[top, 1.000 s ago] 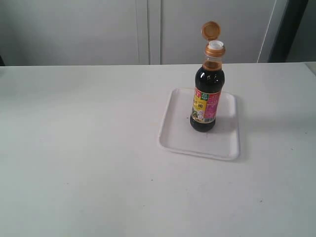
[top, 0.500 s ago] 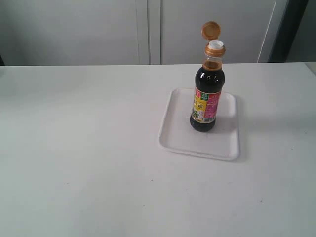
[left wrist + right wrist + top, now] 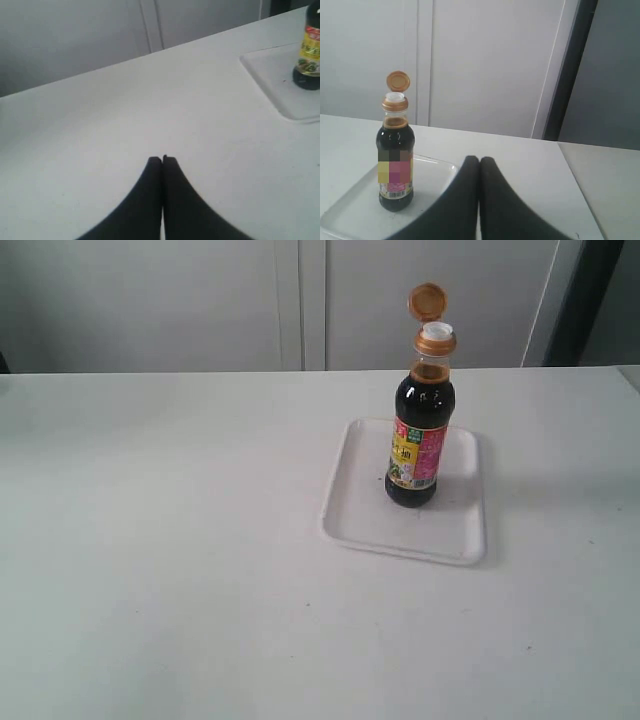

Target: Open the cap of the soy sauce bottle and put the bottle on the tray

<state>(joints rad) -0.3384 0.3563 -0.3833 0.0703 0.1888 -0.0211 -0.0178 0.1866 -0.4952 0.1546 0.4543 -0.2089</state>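
Left pincer: the left gripper (image 3: 162, 159) is clenched, its two dark fingers pressed together with nothing between them, over bare table (image 3: 160, 540).
Right pincer: the right gripper (image 3: 479, 159) is likewise clenched and empty.
Hidden: neither arm shows in the exterior view; the left wrist view cuts the bottle off above its label, and the label is blurred in the right wrist view.
Bottle: the soy sauce bottle (image 3: 419, 430) stands on the tray (image 3: 360, 510), near its middle, well apart from both grippers.
Tray: it lies right of the table's middle.
Axis: the bottle is upright, long axis vertical, neck up.
Cap: the cap (image 3: 427, 302) is flipped open, tilted up and to the left of the white spout (image 3: 436, 331).
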